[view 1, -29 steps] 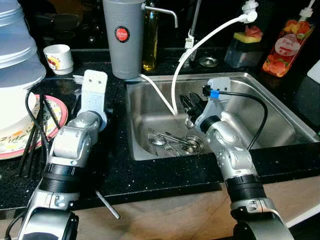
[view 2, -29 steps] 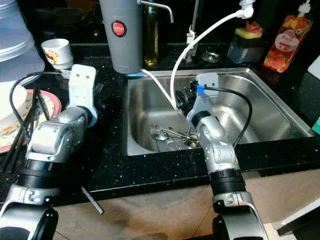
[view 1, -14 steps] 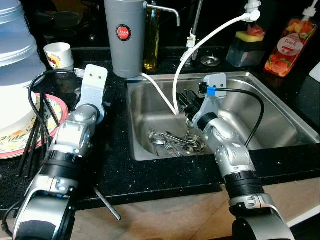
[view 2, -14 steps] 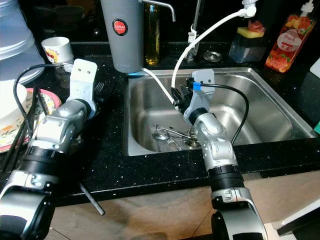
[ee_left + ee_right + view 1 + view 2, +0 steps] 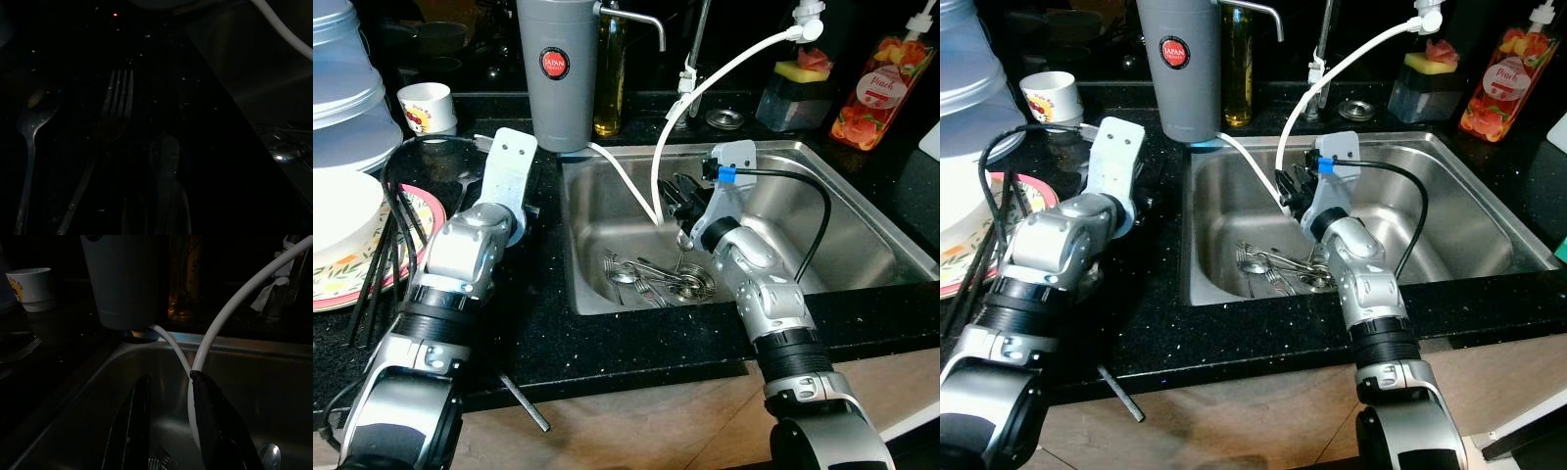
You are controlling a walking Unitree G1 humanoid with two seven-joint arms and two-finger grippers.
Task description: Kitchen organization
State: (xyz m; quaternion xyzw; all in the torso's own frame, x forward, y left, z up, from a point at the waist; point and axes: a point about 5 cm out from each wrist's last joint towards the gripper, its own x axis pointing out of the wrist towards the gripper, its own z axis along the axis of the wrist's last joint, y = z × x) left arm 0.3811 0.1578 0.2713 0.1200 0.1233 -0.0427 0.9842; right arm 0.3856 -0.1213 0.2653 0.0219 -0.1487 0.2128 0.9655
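I see the right end effector point(image 5: 166, 426) over the sink point(image 5: 862, 235), fingers apart and holding nothing, above the cutlery point(image 5: 656, 279) lying at the drain. The left end effector point(image 5: 146, 205) hovers over a fork point(image 5: 115, 105) on the tabletop point(image 5: 548, 313); its opening I cannot tell.

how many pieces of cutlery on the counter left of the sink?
2 clearly: a fork and a spoon lying side by side on the black counter under the left end effector. The dark view may hide more.
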